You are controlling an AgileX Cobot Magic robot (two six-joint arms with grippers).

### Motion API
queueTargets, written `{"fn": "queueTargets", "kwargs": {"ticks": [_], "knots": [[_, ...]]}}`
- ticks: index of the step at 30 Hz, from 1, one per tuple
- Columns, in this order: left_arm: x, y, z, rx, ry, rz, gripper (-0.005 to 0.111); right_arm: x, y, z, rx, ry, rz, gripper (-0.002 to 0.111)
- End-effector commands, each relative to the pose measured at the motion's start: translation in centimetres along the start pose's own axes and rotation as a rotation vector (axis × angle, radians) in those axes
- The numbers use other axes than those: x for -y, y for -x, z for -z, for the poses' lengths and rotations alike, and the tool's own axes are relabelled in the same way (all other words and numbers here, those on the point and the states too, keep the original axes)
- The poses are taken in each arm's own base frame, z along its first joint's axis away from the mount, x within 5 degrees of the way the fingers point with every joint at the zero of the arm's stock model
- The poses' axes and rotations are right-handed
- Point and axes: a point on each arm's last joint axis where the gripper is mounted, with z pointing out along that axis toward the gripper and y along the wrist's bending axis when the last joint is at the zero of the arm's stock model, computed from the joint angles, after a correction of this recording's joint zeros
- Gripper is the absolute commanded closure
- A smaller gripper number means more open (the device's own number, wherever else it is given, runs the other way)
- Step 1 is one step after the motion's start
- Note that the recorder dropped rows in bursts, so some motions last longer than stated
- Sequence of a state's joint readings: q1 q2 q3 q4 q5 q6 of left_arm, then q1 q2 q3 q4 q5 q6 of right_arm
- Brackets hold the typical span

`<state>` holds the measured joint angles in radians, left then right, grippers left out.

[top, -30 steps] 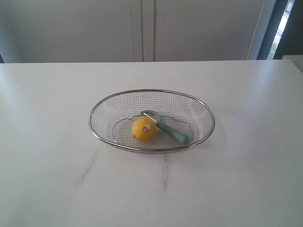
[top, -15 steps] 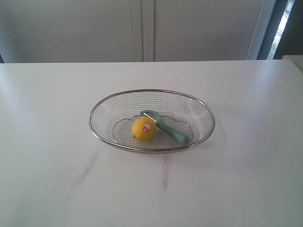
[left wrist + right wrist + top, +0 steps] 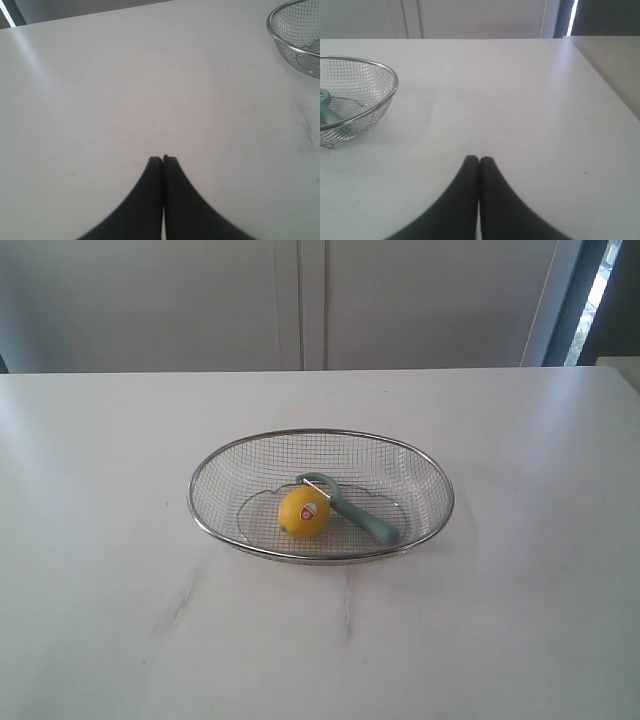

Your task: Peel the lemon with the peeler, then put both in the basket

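The silver wire-mesh basket [image 3: 320,435] stands in the middle of the white table. Inside it lies the yellow lemon [image 3: 302,513], its red-and-white sticker facing the camera. The pale teal peeler [image 3: 362,518] rests beside the lemon, its curved head behind the fruit. Neither arm shows in the exterior view. My left gripper [image 3: 162,159] is shut over bare table, with the basket rim [image 3: 280,37] far off. My right gripper [image 3: 479,159] is shut too, empty, apart from the basket [image 3: 380,67], where a bit of the peeler handle [image 3: 327,116] shows.
The white table [image 3: 120,620] has faint grey scuff marks in front of the basket. A pale wall with cupboard doors [image 3: 300,300] runs behind the table. The table's edge [image 3: 600,75] shows in the right wrist view.
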<state>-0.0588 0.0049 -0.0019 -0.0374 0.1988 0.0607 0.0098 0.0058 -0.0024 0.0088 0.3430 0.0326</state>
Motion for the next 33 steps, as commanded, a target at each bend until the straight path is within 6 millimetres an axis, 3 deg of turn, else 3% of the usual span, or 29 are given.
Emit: {"fn": "queueTargets", "kwargs": {"ticks": [1, 33], "knots": [[0.09, -0.14, 0.01, -0.007, -0.011, 0.003, 0.107, -0.01, 0.0, 0.02, 0.009, 0.002, -0.001, 0.108], [0.1, -0.21, 0.01, -0.015, -0.013, 0.003, 0.107, -0.01, 0.0, 0.02, 0.009, 0.002, -0.001, 0.108]]}}
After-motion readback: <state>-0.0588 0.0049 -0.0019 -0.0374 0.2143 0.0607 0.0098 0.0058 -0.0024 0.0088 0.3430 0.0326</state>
